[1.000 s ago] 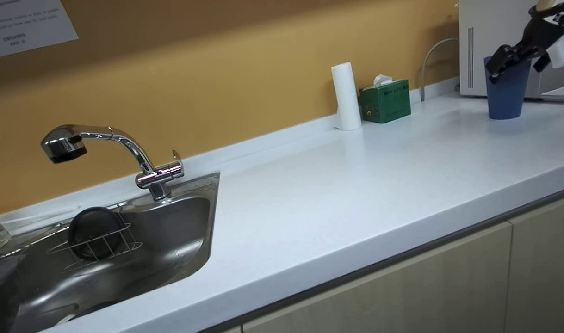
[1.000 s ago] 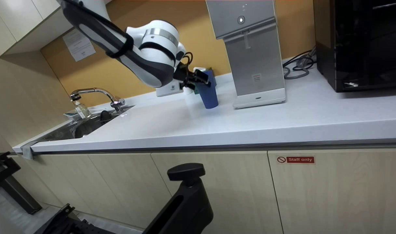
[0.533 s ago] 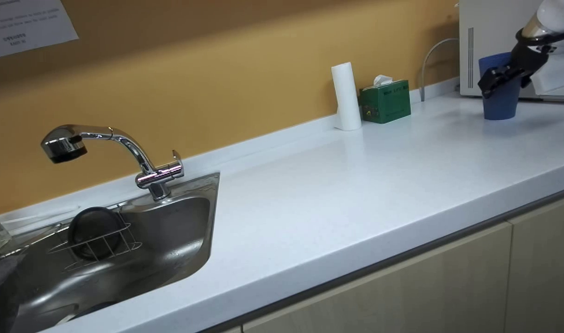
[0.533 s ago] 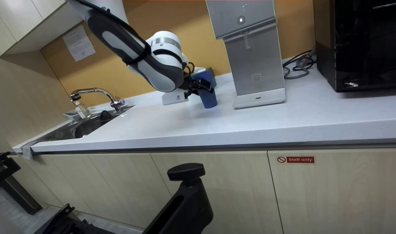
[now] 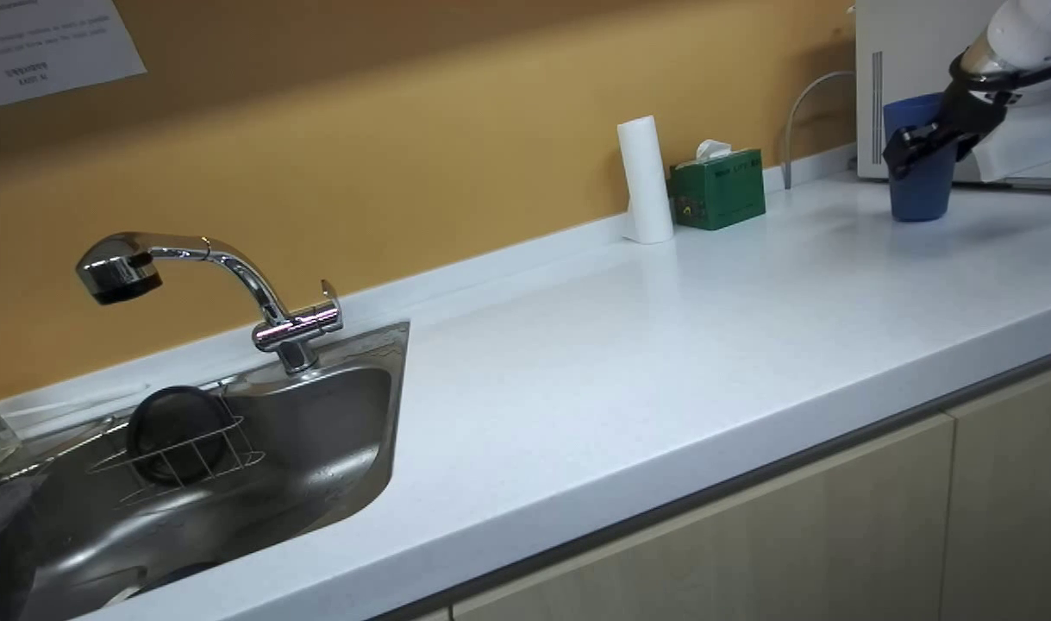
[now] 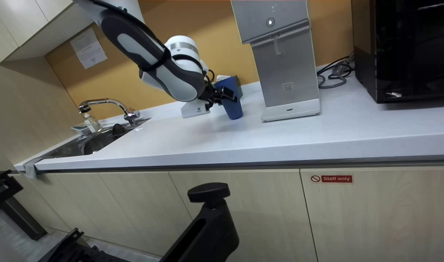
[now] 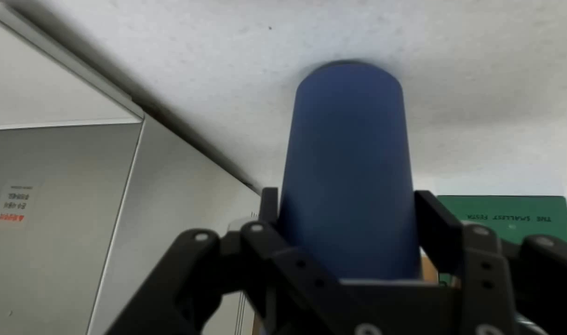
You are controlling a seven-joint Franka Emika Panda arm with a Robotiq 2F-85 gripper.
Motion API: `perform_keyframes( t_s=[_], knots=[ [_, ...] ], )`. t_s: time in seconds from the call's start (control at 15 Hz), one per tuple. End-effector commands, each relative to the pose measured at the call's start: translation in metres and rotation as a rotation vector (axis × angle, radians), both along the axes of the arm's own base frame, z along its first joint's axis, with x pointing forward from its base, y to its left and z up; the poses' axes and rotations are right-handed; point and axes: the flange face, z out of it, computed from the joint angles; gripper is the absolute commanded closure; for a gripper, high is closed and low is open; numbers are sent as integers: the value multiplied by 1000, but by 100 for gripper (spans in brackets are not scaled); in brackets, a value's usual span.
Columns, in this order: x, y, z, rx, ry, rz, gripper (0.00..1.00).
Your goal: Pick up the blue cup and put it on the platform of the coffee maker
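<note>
The blue cup (image 5: 922, 197) is a plain tapered tumbler, seen in both exterior views and the wrist view. My gripper (image 7: 347, 208) is shut on it from the side, a dark finger (image 7: 439, 228) against one wall and a finger (image 7: 268, 204) at the opposite wall. In an exterior view the cup (image 6: 233, 110) looks close to upright at counter level; whether its base still touches the counter I cannot tell. The coffee maker (image 6: 285, 69), tall with a grey front, stands beside the cup with a gap between. Its low white platform (image 6: 291, 110) juts out at the bottom.
A green tissue box (image 5: 719, 190) and a white paper roll (image 5: 646, 181) stand by the wall. The sink (image 5: 318, 448) with its faucet (image 5: 240, 276) is further along the counter. A black appliance (image 6: 411, 51) and cables (image 6: 338, 74) lie beyond the coffee maker.
My gripper has come lower on the blue cup and its jaws have come together on it. The cup has shifted slightly towards the tissue box, its base now marginally higher in an exterior view.
</note>
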Motion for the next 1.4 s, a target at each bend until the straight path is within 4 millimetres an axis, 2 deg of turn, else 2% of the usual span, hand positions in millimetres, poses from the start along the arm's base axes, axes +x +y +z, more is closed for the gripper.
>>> perform_keyframes(
  t_s=[0.0,0.27,0.4,0.6,0.93,1.33],
  knots=[
    [-30,13,24,6,15,-18,53],
    [-62,12,51,-33,40,-116,53],
    [-78,2,64,-64,33,-193,53],
    [-101,-25,78,-103,17,-315,53],
    [-120,-67,72,-95,25,-438,53],
    [-122,-95,58,-19,25,-428,53]
  ],
)
